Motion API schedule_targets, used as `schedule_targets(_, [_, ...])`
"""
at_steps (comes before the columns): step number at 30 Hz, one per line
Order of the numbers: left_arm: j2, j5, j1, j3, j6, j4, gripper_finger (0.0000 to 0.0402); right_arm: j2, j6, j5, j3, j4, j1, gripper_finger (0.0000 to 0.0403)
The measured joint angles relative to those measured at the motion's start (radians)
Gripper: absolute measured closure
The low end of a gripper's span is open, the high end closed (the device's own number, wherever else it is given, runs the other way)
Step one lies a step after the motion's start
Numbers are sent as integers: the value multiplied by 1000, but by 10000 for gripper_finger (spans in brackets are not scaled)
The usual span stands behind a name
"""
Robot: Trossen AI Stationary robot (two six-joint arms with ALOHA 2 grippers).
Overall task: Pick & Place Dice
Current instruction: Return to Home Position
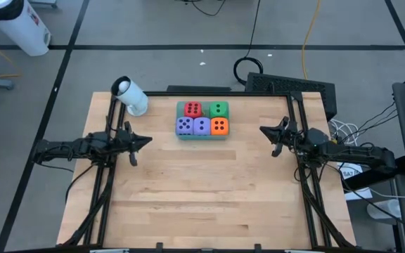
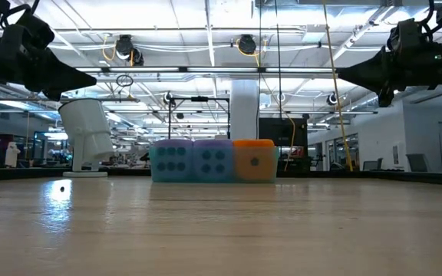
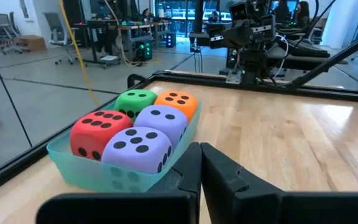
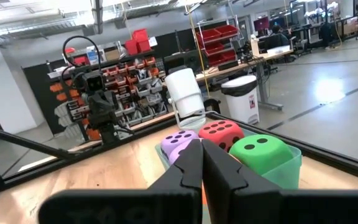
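Note:
Five soft dice sit in a teal tray (image 1: 180, 109) near the table's far edge: red (image 1: 193, 109) and green (image 1: 219, 109) in the far row, two purple-blue (image 1: 185, 126) (image 1: 202, 126) and orange (image 1: 219, 126) in the near row. They show in the left wrist view too: red (image 3: 95, 130), green (image 3: 135, 99), orange (image 3: 178, 101). My left gripper (image 1: 148, 140) hovers left of the tray, shut and empty. My right gripper (image 1: 262, 130) hovers right of it, shut and empty. Both stay high above the table in the low view.
A white cylinder camera unit (image 1: 130, 95) stands at the table's far left corner, beside the tray. Bare wood (image 1: 209, 190) spreads across the table's middle and near side. Black frame rails (image 1: 297, 112) run along the left and right sides.

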Motion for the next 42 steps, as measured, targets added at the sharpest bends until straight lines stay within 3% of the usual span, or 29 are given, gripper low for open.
schedule_targets(17, [0,2,0,0,-1,0,399,0,0,0,0,0,0,403])
schedule_targets(26, [0,2,0,0,-2,0,375,0,0,-1,0,0,0,403])
schedule_targets(42, [0,2,0,0,-3,0,394,0,0,-1,-1,0,0,403])
